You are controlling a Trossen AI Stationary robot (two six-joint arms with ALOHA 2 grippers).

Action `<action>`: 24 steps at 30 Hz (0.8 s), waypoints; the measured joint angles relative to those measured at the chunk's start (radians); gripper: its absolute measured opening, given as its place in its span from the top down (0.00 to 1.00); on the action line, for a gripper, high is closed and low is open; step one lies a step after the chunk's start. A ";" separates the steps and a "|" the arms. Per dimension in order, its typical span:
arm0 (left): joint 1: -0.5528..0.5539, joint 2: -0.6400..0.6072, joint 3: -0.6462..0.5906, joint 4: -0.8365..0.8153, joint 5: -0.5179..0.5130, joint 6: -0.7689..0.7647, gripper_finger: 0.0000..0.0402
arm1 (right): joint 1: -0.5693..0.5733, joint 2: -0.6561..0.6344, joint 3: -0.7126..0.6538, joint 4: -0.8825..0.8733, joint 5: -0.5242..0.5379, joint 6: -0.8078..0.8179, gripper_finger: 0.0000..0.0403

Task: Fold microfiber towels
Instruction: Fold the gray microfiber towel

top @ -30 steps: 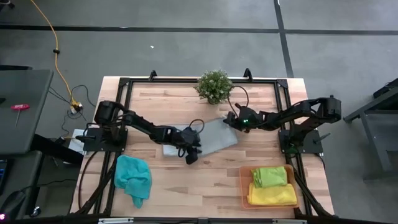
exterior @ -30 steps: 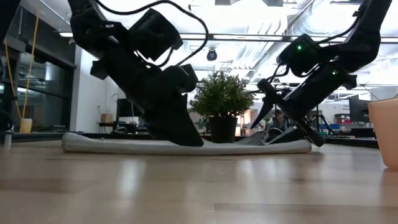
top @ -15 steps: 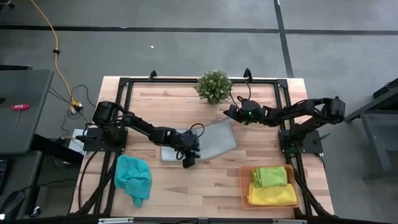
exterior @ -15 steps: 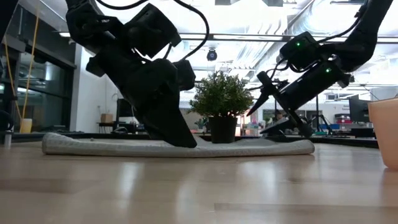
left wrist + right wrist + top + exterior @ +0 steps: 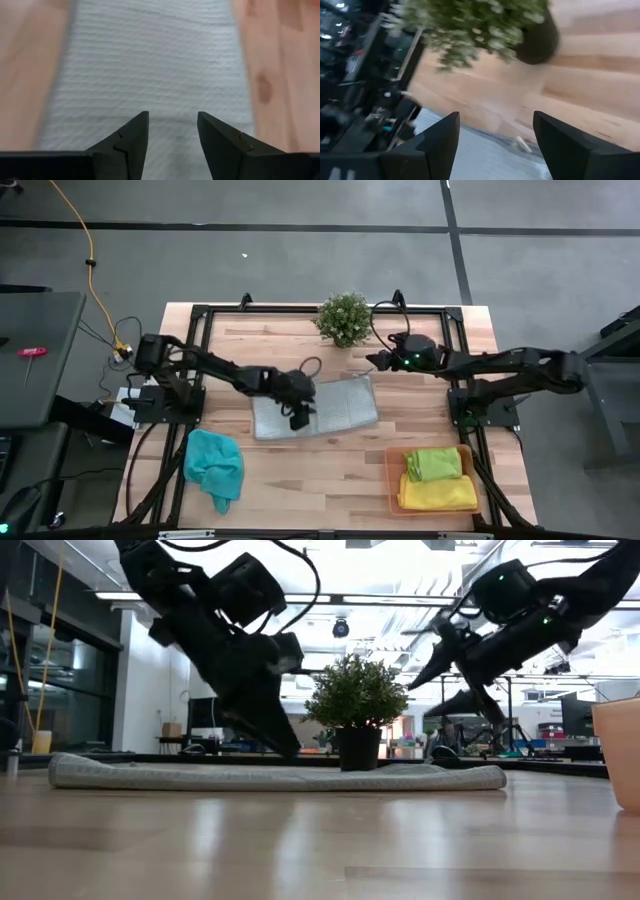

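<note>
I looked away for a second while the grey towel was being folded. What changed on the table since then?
The grey towel now lies spread flat; a second ago it looked smaller and skewed. The left gripper has lifted off it, open. The right gripper, open, has pulled back from the towel's corner toward the plant. The teal towel and the tray stayed put.

The light grey towel (image 5: 315,406) lay spread flat at the table's middle; the teal towel (image 5: 214,466) sat crumpled near the front left; lime green (image 5: 436,463) and yellow (image 5: 440,494) towels rested folded at the front right.
</note>
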 joint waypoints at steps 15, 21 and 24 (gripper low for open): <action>0.115 -0.375 -0.031 -0.181 -0.133 0.006 0.61 | 0.005 -0.053 0.000 0.001 -0.020 -0.107 0.39; 0.106 -0.491 -0.078 -0.099 -0.185 -0.029 0.61 | 0.006 -0.053 0.000 0.005 -0.029 -0.124 0.39; 0.095 -0.529 -0.124 0.001 -0.185 -0.067 0.61 | 0.006 -0.053 0.000 0.005 -0.030 -0.127 0.39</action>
